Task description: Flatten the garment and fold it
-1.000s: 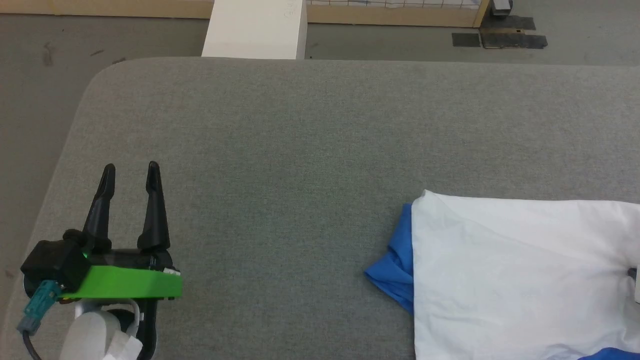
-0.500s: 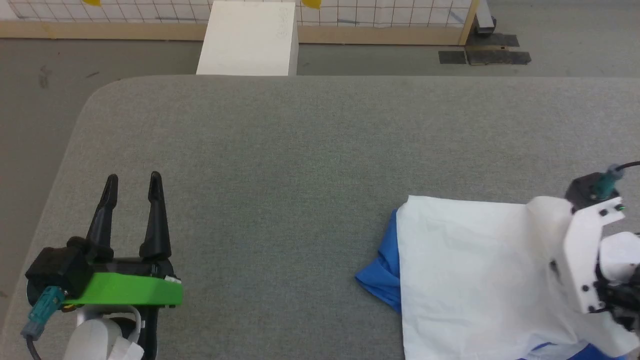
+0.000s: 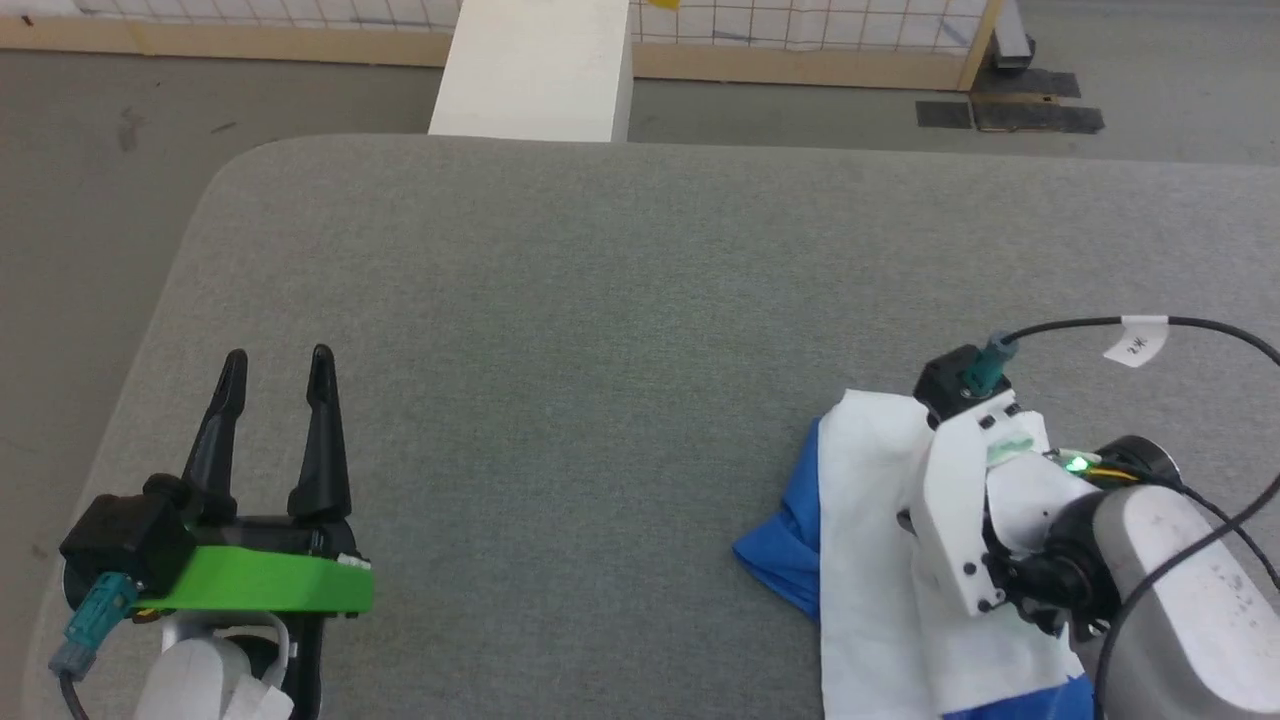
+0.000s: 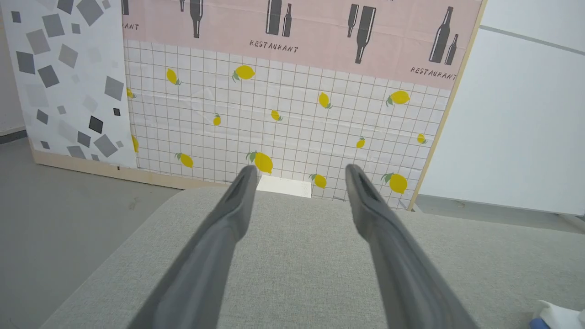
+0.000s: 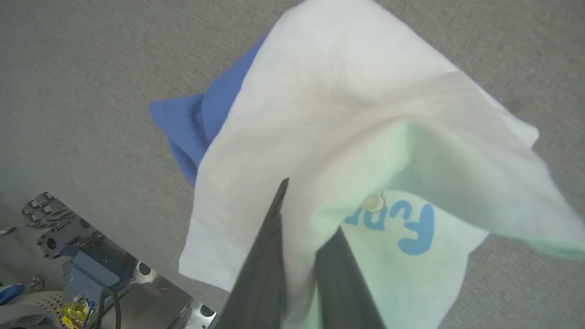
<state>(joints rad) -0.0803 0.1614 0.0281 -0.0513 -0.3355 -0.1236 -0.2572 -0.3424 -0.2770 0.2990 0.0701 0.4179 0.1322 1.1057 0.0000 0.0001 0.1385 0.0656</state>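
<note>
The garment is spread at the near right of the table, with a blue sleeve seen at its left edge. A raised fold of its white cloth is pinched between the nearly closed fingers of the right gripper. The left gripper is spread wide and empty above the table's left side, well apart from the garment. A box is seen beyond the far edge.

The left end effector stands wide apart above the grey table.
</note>
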